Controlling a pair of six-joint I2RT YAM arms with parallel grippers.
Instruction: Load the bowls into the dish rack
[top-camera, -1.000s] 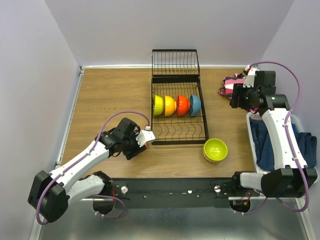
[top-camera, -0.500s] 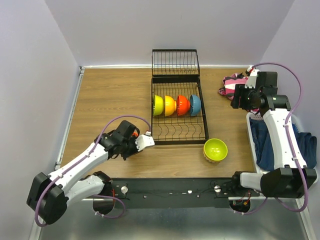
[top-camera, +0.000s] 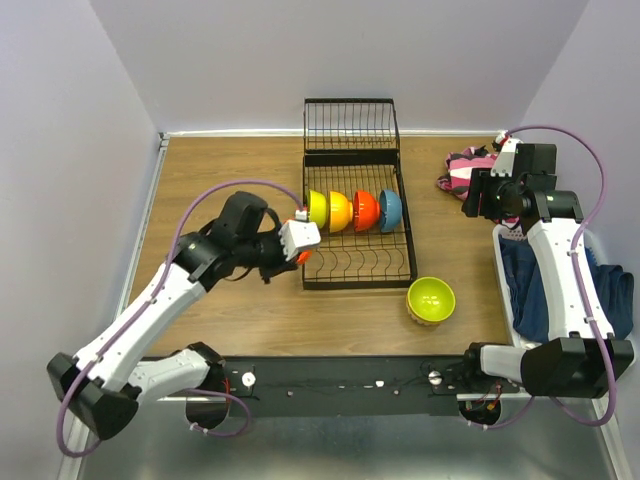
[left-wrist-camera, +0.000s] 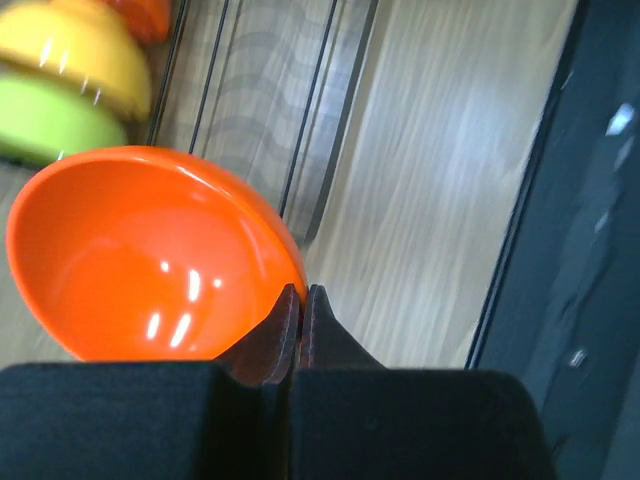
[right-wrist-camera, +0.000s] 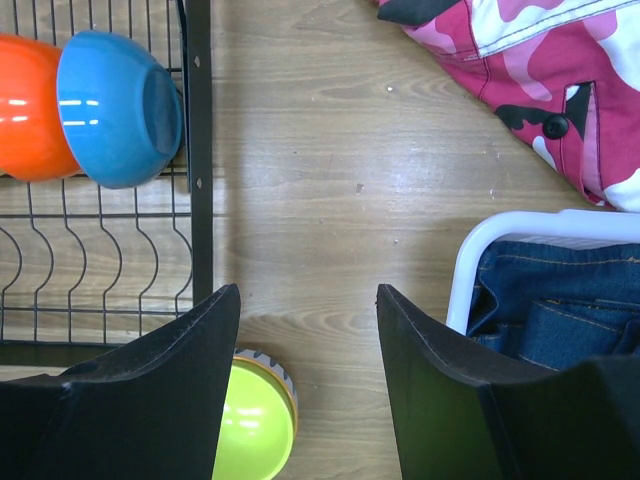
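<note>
My left gripper (left-wrist-camera: 300, 292) is shut on the rim of an orange bowl (left-wrist-camera: 140, 260), one finger inside and one outside. In the top view this gripper (top-camera: 300, 250) hangs at the front left corner of the black wire dish rack (top-camera: 358, 283), with a sliver of the orange bowl (top-camera: 303, 257) showing under it. Standing on edge in the rack are a lime green bowl (top-camera: 316, 210), a yellow bowl (top-camera: 339, 211), a red-orange bowl (top-camera: 365, 210) and a blue bowl (top-camera: 390, 209). Another lime green bowl (top-camera: 431, 299) sits upright on the table. My right gripper (right-wrist-camera: 307, 292) is open and empty above bare wood.
A pink camouflage garment (top-camera: 462, 168) lies at the back right. A white laundry basket (right-wrist-camera: 500, 240) with jeans (right-wrist-camera: 560, 300) stands along the right edge. The rack's taller wire basket section (top-camera: 350, 125) is at its far end. A black bar (top-camera: 350, 375) runs along the near edge.
My left gripper has shut on the orange bowl's rim and lifted it away from the near edge, toward the rack's front left corner. The right arm has barely moved.
</note>
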